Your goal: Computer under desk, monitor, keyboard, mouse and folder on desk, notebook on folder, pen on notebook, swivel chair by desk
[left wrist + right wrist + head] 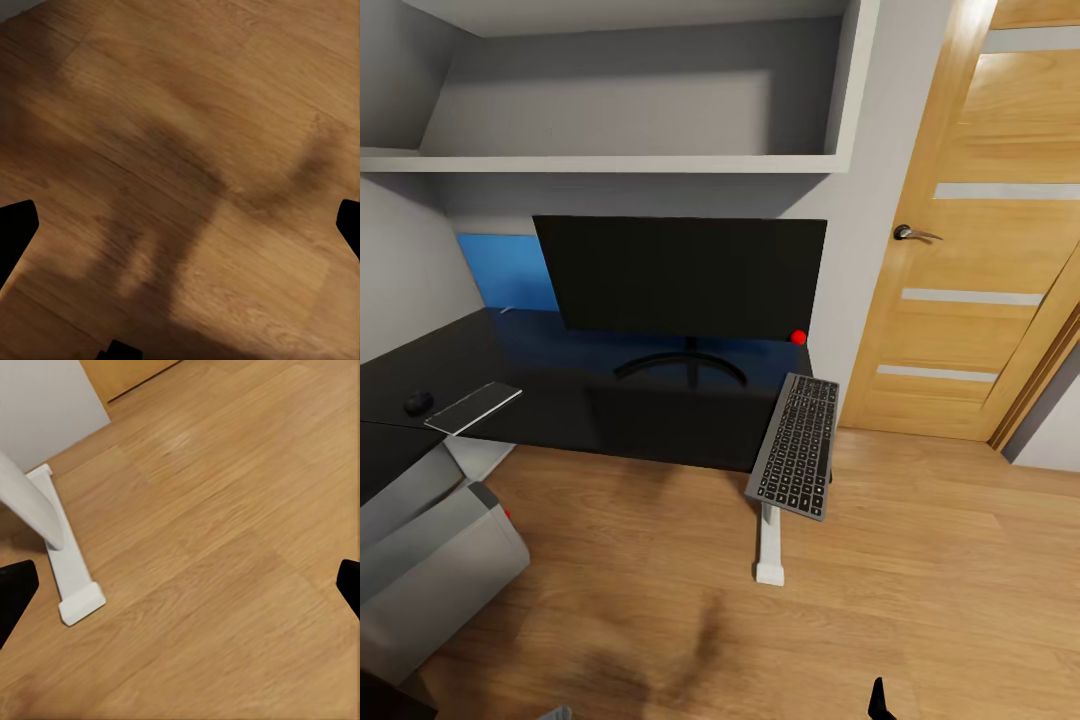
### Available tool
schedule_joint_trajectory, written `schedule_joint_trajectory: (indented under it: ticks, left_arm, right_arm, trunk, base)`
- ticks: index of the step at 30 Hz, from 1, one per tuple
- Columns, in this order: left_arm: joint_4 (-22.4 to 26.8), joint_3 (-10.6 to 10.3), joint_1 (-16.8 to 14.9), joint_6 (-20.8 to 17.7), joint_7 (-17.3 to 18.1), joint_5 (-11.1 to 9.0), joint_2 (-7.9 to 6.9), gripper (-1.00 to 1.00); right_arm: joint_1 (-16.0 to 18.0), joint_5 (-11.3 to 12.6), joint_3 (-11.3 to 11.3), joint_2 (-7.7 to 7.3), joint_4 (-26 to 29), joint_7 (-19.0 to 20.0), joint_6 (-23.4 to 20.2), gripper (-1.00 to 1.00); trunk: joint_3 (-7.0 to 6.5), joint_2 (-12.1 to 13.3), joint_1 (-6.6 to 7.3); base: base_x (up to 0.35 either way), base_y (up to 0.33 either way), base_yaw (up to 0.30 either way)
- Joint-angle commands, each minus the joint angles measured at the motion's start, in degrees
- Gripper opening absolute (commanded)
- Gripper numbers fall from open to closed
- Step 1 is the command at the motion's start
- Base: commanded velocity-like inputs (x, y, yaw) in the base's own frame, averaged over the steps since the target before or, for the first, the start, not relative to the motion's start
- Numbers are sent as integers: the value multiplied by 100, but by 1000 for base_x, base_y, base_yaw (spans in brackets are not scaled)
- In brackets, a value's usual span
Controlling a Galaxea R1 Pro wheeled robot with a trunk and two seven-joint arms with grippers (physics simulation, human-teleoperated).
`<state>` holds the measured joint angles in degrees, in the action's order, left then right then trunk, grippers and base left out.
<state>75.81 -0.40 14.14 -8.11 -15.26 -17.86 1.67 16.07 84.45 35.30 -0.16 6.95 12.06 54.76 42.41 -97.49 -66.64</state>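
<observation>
Both your claws, left (180, 225) and right (180, 585), hang spread and empty over the floor; lift the right up to the overhanging keyboard (796, 446), gripping its near end squarely

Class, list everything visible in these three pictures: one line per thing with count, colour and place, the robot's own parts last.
monitor: one, black, upright on the desk
desk: one, black top, white leg
keyboard: one, grey with black keys, overhanging the desk's right end
mouse: one, black, desk's left part
notebook: one, grey, beside the mouse
computer: one, light grey, on the floor at left
door: one, wooden, right
shelf: one, white, above the monitor
left tool: one, black fingertips, open, over the floor
right tool: one, black fingertips, open, over the floor
</observation>
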Motion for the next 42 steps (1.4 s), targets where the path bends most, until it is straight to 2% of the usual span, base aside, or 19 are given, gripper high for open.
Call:
schedule_joint_trajectory:
  ticks: [1, 17, 20, 24, 25, 26, 30, 34, 42]
  left_arm:
    - [13, -4, 1, -24, -30, -43, 0, 100]
    - [-133, -4, 1, -32, -27, -44, 0, 100]
    - [-388, 2, 1, -21, -29, -29, -6, 100]
    - [-902, 41, 1, 48, -30, -24, -39, 100]
    - [-1103, 47, 1, 145, -30, -23, -67, 100]
    - [-1738, 42, 1, 618, -24, -21, -148, 100]
    - [-2485, 30, 1, 1200, -15, -12, -190, 100]
    - [-2758, 31, 3, 1378, -13, -23, -225, 100]
    - [-2901, 31, 1, 1416, -12, -24, -287, 100]
  right_arm:
    - [1, 63, 21, -2, 2, 42, 9, 100]
    - [1, 55, 15, -36, -25, 49, 17, 100]
    - [1, 54, 19, -52, -95, 50, 28, 100]
    - [1, 46, 75, -50, -493, 56, 21, 100]
    - [1, 36, 129, -51, -597, 54, 14, 100]
    - [-9, 35, 208, -62, -745, 31, -5, 100]
    - [-67, 38, 241, -75, -803, 12, -21, 100]
    - [-115, 45, 261, -25, -810, 15, -34, 100]
    - [-122, 54, 251, 21, -817, 15, -36, 100]
  trunk:
    - [4, -2, 0]
    - [4, -2, 0]
    - [4, -2, 0]
    - [-32, 78, 44]
    - [-50, 118, 66]
    - [-68, 158, 88]
    - [-140, 319, 176]
    - [-211, 479, 264]
    - [-355, 800, 439]
  base:
    - [0, -166, 0]
    - [0, -291, 0]
    - [-8, -162, 0]
    - [-2, -44, 0]
    - [-1, -15, 0]
    - [0, -5, 0]
    - [0, -2, 0]
    - [0, 0, 0]
    - [0, 0, 0]
